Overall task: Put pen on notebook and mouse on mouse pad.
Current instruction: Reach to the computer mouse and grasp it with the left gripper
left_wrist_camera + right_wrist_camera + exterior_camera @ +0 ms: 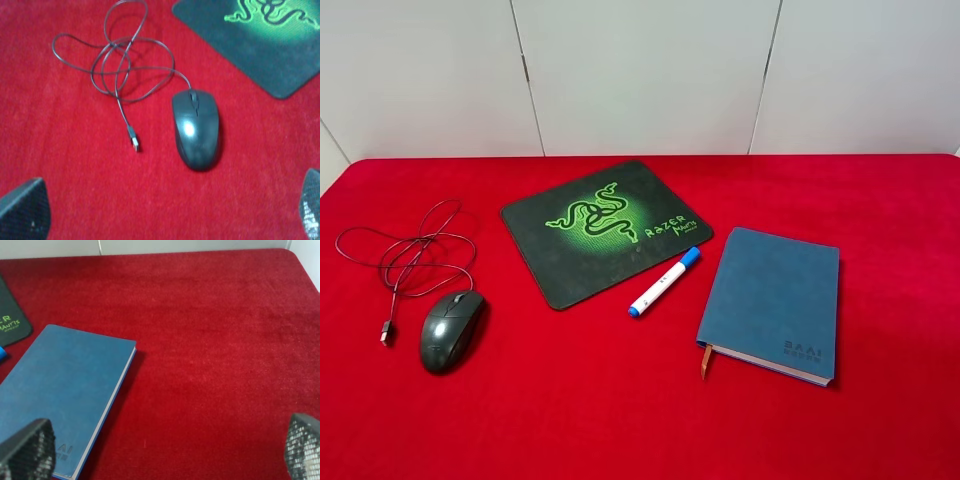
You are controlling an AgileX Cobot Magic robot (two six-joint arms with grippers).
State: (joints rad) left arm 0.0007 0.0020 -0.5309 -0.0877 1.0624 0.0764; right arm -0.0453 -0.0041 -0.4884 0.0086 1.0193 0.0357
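left gripper (165, 212) hangs spread and empty, facing the mouse (196, 129), which lies off the pad (280, 65). best to close across its narrow sides, minding the loose cable (115, 70). right gripper (165, 450), likewise spread and empty, overlooks the notebook (65, 390); pen (664, 281) lies between notebook and pad.

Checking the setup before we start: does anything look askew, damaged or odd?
Nothing looks damaged. The mouse pad lies turned at an angle, and the cable of the mouse sits in a loose tangle of loops.
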